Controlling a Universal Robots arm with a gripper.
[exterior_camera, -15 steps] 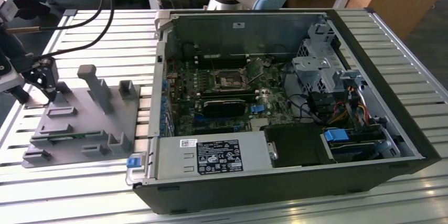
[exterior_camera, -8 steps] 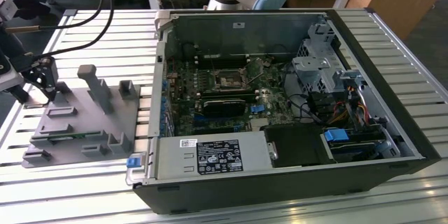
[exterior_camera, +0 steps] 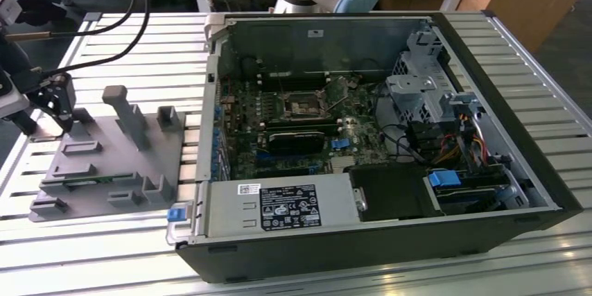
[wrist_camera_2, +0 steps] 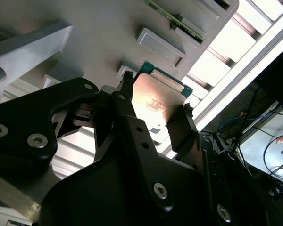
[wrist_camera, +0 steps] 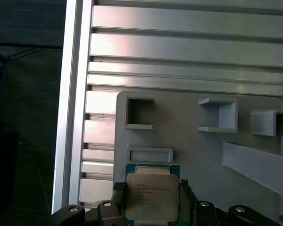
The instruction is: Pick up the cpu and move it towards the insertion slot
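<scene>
cpu point(wrist_camera: 148, 195) sits between the fingertips of the pincer point(wrist_camera: 151, 188), which is closed onto it, one black finger point(wrist_camera: 118, 200) against each of two opposite edges. Its silvery top with the green rim faces the camera in both wrist views. The second wrist view shows the same hold: the cpu point(wrist_camera_2: 155, 101) spans the gap of the pincer point(wrist_camera_2: 156, 94) from finger to finger. Whether the chip has cleared the surface under it I cannot tell.

Directly beneath the pincer point(exterior_camera: 46, 123), at the exterior view's left, lies the grey fixture point(exterior_camera: 102, 164) with its posts and pockets, resting on the slatted metal table point(exterior_camera: 129, 53). An empty rectangular pocket point(wrist_camera: 149, 154) of the fixture lies just beyond the fingertips.

Well apart from the pincer, toward the exterior view's right, the open computer case point(exterior_camera: 370, 254) lies on its side. On the motherboard inside it, the insertion slot point(exterior_camera: 303, 107) shows as a silver frame around a dark centre. A long black module point(exterior_camera: 296, 140) lies just beside the slot.
</scene>
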